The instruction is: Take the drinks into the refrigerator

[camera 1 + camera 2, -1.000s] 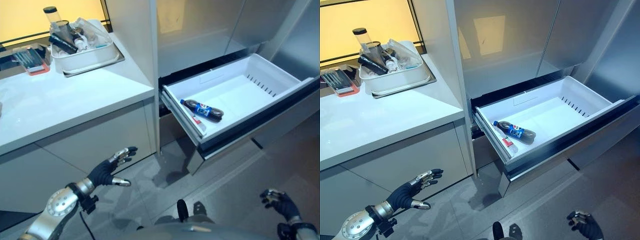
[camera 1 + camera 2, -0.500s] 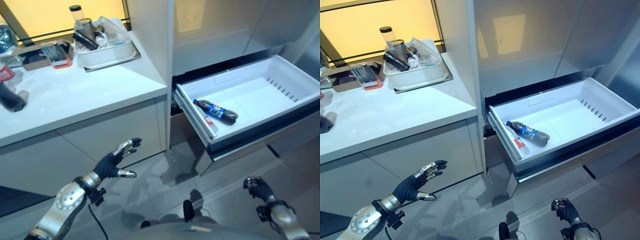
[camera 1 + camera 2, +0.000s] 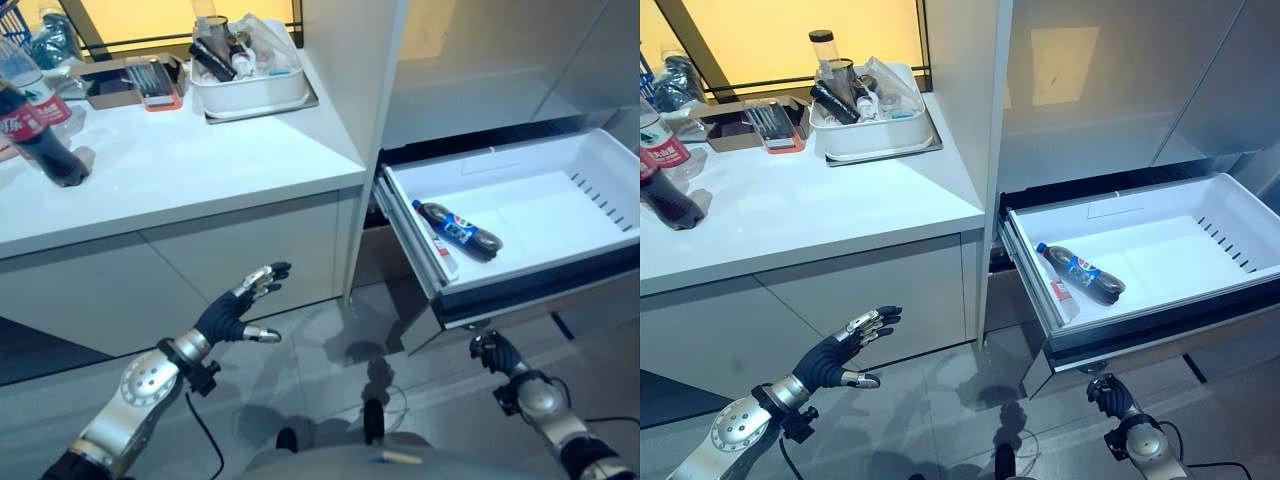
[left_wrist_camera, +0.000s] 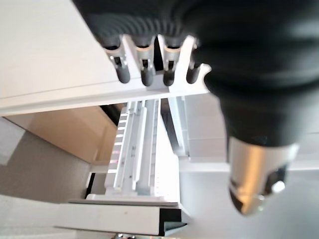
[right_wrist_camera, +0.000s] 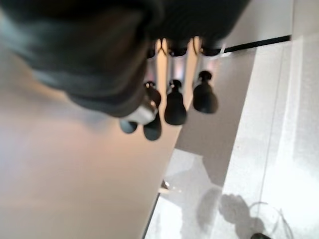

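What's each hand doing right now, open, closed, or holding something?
Left hand: open, fingers straight, holding nothing.
Right hand: shut, fingers curled, holding nothing.

Dark cola bottle (image 3: pixel 461 229) with blue label, lying on its side in the open white refrigerator drawer (image 3: pixel 560 180), near the drawer's front left corner, cap toward the drawer's back left, base toward the front. A smaller clear bottle (image 3: pixel 1061 294) with a red-and-white label lies just beside it, along the drawer's left wall. On the white countertop (image 3: pixel 150 180) at far left, a dark cola bottle with red label (image 3: pixel 35 125) stands upright; a clear water bottle (image 3: pixel 652 128) with red label stands upright just behind it. Both are well apart from the drawer.
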`<state>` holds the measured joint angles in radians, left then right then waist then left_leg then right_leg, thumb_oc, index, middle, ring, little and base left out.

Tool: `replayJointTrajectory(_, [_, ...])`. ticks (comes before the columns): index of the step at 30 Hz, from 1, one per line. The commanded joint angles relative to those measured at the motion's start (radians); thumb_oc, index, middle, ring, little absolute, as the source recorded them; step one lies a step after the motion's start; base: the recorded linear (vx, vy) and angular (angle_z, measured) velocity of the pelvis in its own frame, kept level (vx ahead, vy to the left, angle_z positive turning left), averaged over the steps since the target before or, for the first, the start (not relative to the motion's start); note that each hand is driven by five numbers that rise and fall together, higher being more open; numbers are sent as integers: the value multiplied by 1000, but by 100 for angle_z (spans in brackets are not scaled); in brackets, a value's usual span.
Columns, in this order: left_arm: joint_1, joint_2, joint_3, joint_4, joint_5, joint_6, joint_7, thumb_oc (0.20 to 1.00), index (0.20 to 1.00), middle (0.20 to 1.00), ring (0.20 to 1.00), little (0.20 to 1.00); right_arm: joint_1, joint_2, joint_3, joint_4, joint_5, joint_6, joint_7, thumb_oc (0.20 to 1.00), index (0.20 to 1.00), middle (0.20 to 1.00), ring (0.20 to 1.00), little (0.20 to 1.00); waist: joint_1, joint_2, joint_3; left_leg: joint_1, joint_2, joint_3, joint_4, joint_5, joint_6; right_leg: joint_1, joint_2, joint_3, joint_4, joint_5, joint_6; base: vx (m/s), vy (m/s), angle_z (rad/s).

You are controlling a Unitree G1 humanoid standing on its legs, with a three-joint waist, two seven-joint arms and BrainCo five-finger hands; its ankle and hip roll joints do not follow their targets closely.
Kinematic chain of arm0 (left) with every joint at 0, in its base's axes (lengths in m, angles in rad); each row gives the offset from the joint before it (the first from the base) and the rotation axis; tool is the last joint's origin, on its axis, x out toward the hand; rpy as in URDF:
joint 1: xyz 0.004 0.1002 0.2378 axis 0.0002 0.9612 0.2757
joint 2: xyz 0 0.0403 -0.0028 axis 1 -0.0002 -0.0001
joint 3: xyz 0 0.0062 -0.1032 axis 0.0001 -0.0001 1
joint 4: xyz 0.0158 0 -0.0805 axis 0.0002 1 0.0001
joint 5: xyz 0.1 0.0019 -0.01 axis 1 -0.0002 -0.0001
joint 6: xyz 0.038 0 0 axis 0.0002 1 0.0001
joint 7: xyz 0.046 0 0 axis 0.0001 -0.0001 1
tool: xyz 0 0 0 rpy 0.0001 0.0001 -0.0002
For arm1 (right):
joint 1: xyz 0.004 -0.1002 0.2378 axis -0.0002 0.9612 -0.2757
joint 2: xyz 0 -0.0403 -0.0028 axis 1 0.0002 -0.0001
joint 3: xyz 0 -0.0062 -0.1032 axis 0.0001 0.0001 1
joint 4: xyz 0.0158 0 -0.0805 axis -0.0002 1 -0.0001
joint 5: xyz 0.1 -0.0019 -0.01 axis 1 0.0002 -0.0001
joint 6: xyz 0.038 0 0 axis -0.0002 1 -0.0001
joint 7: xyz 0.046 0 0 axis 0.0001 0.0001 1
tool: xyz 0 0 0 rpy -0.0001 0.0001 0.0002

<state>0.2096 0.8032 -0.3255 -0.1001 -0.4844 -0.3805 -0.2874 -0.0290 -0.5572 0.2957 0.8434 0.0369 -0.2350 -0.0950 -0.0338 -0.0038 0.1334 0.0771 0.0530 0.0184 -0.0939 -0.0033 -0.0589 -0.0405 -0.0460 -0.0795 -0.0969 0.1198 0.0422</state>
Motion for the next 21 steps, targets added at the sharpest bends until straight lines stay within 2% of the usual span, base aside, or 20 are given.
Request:
replayJointTrajectory(1, [-56,28,0,-86,-5,-50,9,1000,1000,1000,1000,1000,-146,-15,33,2,-8,-32,-34,200,200,200,200,200,26,-34,9,2,-81,-59,7,-35,64,13,-7,-48,131,-126,42,-19,-4,5])
replayJointTrajectory(12, [-51,37,7,-94,-9,-48,9,1000,1000,1000,1000,1000,-195,1,62,34,-14,-25,-36,200,200,200,200,200,40,-22,26,-15,-85,-76,7,-24,66,7,-12,-63,132,-125,41,-24,-2,4])
replayJointTrajectory(21, [-72,60,6,-120,-33,-40,11,1000,1000,1000,1000,1000,-351,-9,132,-4,-17,-16,-41,200,200,200,200,200,67,-11,78,-68,-91,-101,8,6,70,-52,-21,-83,160,-116,41,-73,2,7])
